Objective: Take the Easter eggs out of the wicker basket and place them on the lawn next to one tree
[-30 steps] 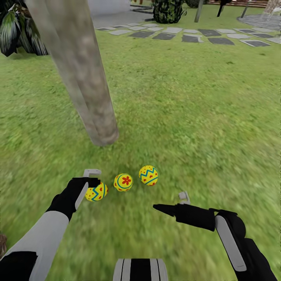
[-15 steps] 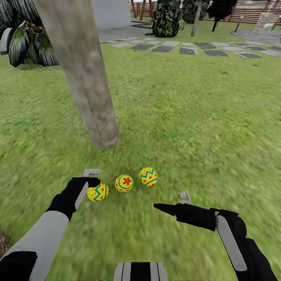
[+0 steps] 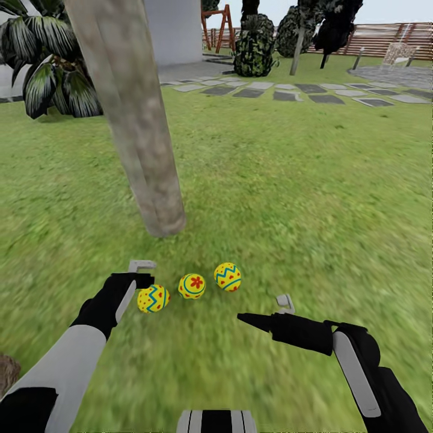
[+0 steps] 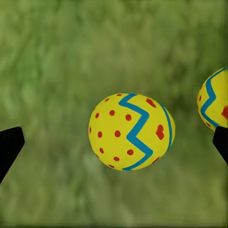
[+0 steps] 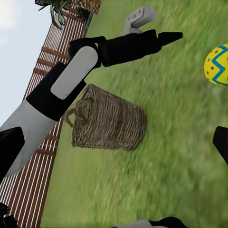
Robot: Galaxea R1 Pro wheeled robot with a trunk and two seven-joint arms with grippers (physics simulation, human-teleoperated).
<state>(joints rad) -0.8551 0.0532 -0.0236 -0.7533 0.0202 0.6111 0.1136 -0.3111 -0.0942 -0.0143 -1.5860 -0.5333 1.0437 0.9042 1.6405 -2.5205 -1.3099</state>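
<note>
Three Easter eggs lie in a row on the lawn [image 3: 288,180], close to the foot of the tree [image 3: 147,156]: a dotted one with a blue zigzag [image 3: 153,298], one with a red flower [image 3: 192,285], and another zigzag one [image 3: 228,276]. My left gripper [image 3: 143,273] is open just above the dotted egg [image 4: 131,131], whose sides are clear of the black fingertips [image 4: 9,145]. The neighbouring egg [image 4: 216,104] shows at the edge. My right gripper [image 3: 263,310] is open and empty, to the right of the eggs. The wicker basket [image 5: 107,124] sits on the grass behind my left arm [image 5: 71,80].
Large-leaved plants [image 3: 51,72] stand at the back left. Grey paving stones [image 3: 288,93] cross the far lawn, with dark bushes [image 3: 255,48] and a brown slat fence [image 3: 385,39] behind them. Open grass stretches to the right of the trunk.
The head view has tilted up and shows more of the far garden. The eggs lie where they were, and both grippers hold the same pose.
</note>
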